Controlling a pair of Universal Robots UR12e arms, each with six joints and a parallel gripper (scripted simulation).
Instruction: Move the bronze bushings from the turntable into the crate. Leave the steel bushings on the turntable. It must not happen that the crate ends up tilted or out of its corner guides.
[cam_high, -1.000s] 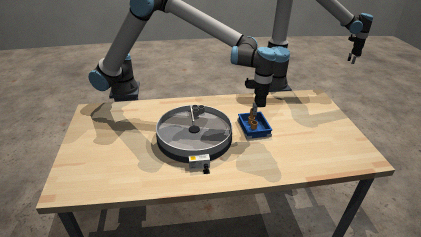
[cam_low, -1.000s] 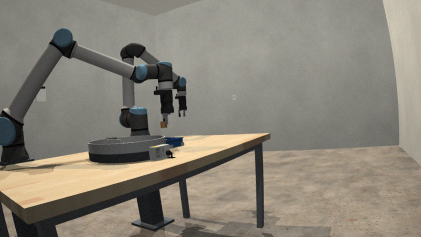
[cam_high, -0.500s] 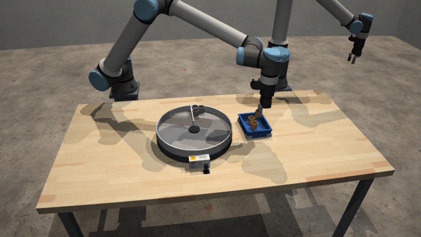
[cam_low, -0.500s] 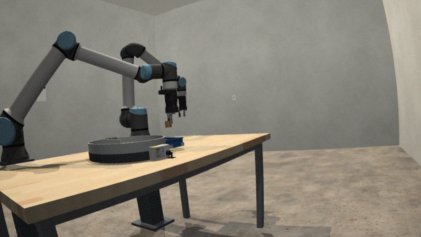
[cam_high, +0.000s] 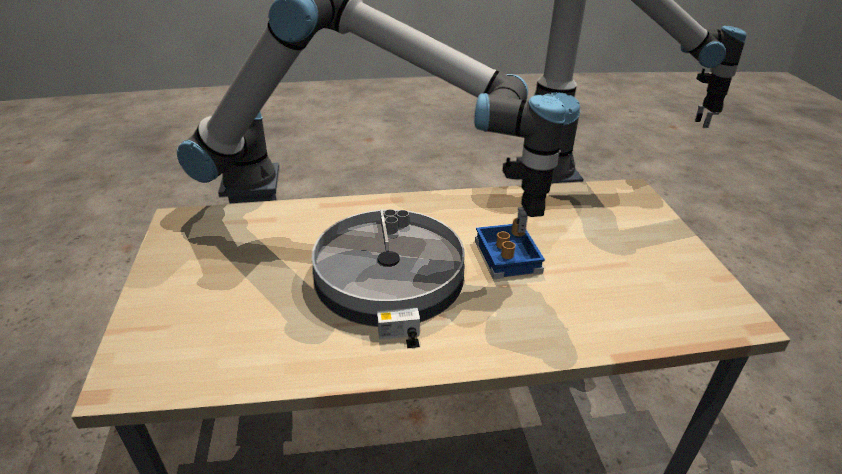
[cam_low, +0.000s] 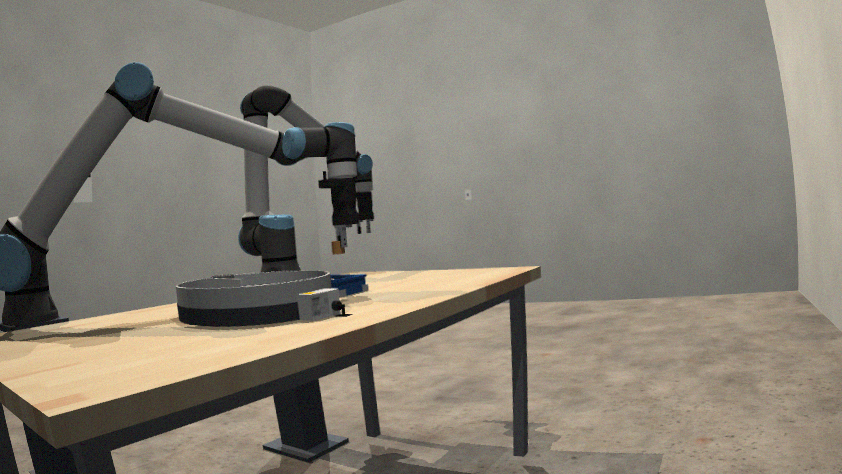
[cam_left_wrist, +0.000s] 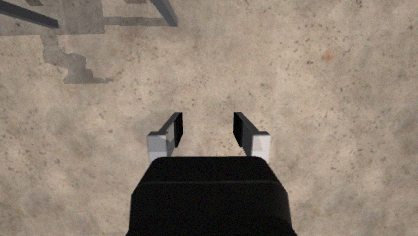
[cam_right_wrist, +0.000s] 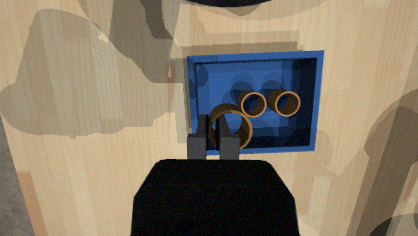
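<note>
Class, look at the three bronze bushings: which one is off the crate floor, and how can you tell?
The bushing pinched by its wall in the right gripper; the other two stand in the crate.

A white control box on the wooden table, above a mottled floor.

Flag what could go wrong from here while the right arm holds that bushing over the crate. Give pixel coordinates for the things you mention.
The held bushing (cam_high: 516, 227) (cam_low: 337, 247) (cam_right_wrist: 243, 131) hangs close to a crate wall (cam_right_wrist: 255, 150); coming down there might catch the rim and tilt the crate. It could also knock the nearer of the two bronze bushings (cam_high: 502, 238) (cam_right_wrist: 253, 104) already inside.
</note>
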